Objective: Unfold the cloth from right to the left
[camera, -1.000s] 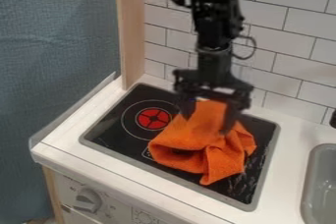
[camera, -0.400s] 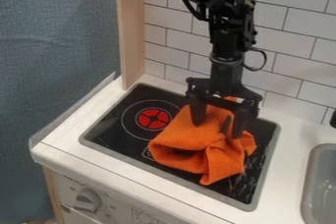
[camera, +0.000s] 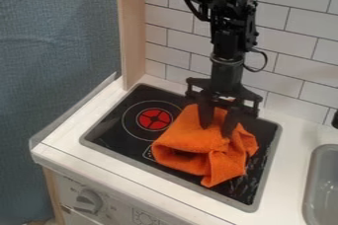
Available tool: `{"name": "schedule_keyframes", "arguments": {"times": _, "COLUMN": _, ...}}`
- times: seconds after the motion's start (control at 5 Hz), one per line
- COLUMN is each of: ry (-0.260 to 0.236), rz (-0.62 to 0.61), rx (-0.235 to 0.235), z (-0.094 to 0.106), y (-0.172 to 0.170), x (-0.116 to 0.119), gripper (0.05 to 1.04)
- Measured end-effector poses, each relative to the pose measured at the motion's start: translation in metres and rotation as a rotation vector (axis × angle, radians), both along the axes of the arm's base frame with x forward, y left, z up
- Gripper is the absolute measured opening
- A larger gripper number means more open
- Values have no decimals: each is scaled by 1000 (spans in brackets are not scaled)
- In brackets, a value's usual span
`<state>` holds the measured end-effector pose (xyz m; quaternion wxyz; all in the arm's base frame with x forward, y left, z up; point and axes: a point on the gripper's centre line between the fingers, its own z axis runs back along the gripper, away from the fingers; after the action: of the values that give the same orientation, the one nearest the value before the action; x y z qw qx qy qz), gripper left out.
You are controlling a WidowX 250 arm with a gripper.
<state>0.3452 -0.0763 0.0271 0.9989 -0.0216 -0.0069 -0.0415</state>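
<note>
Though only partly open, gripper [camera: 217, 131] at orange cloth [camera: 223, 166], hold unclear; black cooktop [camera: 108, 131] beneath, white wall tiles [camera: 294, 41] behind.

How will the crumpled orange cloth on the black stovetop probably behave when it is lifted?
The cloth is probably floppy, since it lies in loose folds. Its matte, textured surface suggests it will not slip easily.
</note>
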Motion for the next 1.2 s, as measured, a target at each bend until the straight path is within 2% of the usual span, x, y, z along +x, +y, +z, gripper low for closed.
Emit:
{"name": "schedule_keyframes", "arguments": {"times": 0.2, "ry": 13, "rz": -3, "rx": -3, "z": 0, "y": 1, "x": -2, "gripper": 162}}
{"name": "schedule_keyframes", "arguments": {"times": 0.4, "ry": 21, "rz": 5, "rx": 1, "z": 3, "y": 5, "x": -1, "gripper": 62}}
{"name": "schedule_keyframes", "arguments": {"times": 0.6, "ry": 47, "rz": 16, "rx": 12, "z": 4, "y": 10, "x": -3, "gripper": 50}}
{"name": "schedule_keyframes", "arguments": {"times": 0.8, "ry": 99, "rz": 36, "rx": 20, "z": 13, "y": 22, "x": -5, "gripper": 50}}
{"name": "schedule_keyframes", "arguments": {"times": 1.0, "ry": 62, "rz": 98, "rx": 1, "z": 35, "y": 43, "x": -3, "gripper": 50}}
{"name": "schedule_keyframes", "arguments": {"times": 1.2, "ry": 82, "rz": 144, "rx": -9, "z": 36, "y": 61, "x": -5, "gripper": 50}}
